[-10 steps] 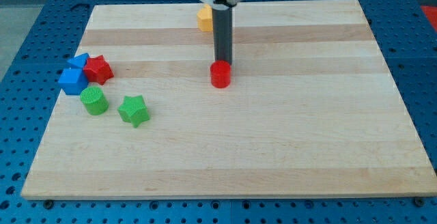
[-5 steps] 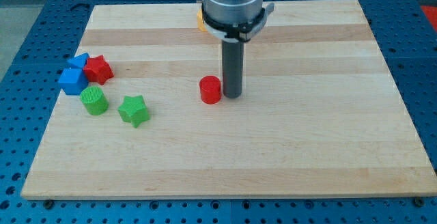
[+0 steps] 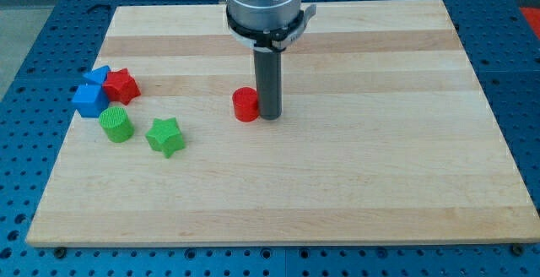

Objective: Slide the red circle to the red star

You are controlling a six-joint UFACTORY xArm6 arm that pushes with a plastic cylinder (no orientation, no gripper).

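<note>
The red circle point(image 3: 245, 105) lies near the middle of the wooden board. My tip point(image 3: 269, 115) stands right against the circle's right side. The red star point(image 3: 121, 85) lies at the view's left, well to the left of the circle, touching the blue blocks.
Two blue blocks point(image 3: 90, 94) sit left of the red star. A green circle point(image 3: 116, 125) and a green star point(image 3: 165, 136) lie below it. The arm's grey body hides the board's top middle. The board point(image 3: 380, 184) rests on a blue pegboard.
My tip has come round to the red circle's right side and moved left, and the red circle has slid to the left and slightly down. The other blocks have not moved.
</note>
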